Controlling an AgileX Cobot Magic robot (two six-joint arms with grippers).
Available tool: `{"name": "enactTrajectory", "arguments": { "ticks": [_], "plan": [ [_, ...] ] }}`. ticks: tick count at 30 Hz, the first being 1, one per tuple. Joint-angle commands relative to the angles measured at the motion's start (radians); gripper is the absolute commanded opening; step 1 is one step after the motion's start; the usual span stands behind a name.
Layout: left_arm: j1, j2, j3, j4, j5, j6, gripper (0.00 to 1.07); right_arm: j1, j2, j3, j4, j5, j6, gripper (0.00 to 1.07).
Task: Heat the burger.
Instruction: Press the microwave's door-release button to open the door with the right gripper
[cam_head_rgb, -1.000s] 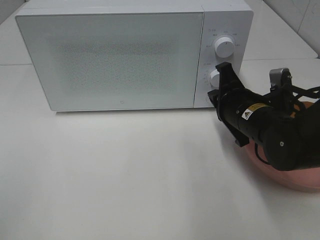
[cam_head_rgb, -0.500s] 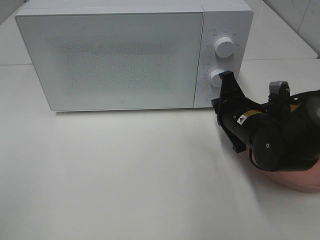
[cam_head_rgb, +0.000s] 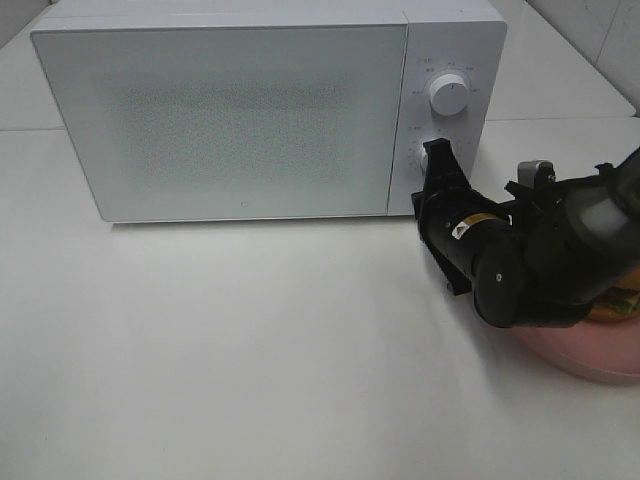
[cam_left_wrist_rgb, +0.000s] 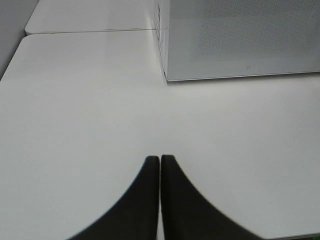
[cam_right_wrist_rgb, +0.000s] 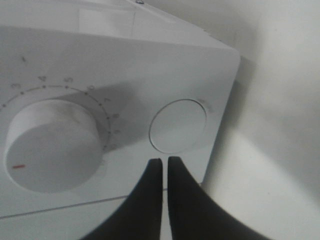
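White round button (cam_right_wrist_rgb: 177, 126) lies just ahead of your right fingers (cam_right_wrist_rgb: 147, 192), closed tight and empty: press its centre squarely, clear of the dial (cam_right_wrist_rgb: 52, 145).

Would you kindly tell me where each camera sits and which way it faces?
Exterior high: mounted high in front, looking down at the microwave on the table; the right arm shows.
Left wrist: well above the table, facing the microwave's corner; the shut left gripper shows.
Right wrist: close to the control panel, facing a dial and button; the shut right gripper shows.
All three share the microwave.
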Motion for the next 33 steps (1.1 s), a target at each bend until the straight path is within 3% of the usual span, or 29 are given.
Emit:
{"name": "enactTrajectory", "arguments": {
  "ticks": [1, 25, 33],
  "plan": [
    [0.003, -0.019, 0.001, -0.009, -0.01, -0.001, 0.0, -0.006, -0.003, -0.024, 0.041, -0.002, -0.029, 0.0],
    [0.003, -0.019, 0.001, -0.009, -0.01, -0.001, 0.0, -0.006, 0.056, -0.086, 0.139, -0.01, -0.094, 0.0],
    [0.003, -0.019, 0.001, -0.009, -0.01, -0.001, 0.0, -0.068, 0.056, -0.1, 0.131, -0.007, -0.093, 0.0]
  ]
}}
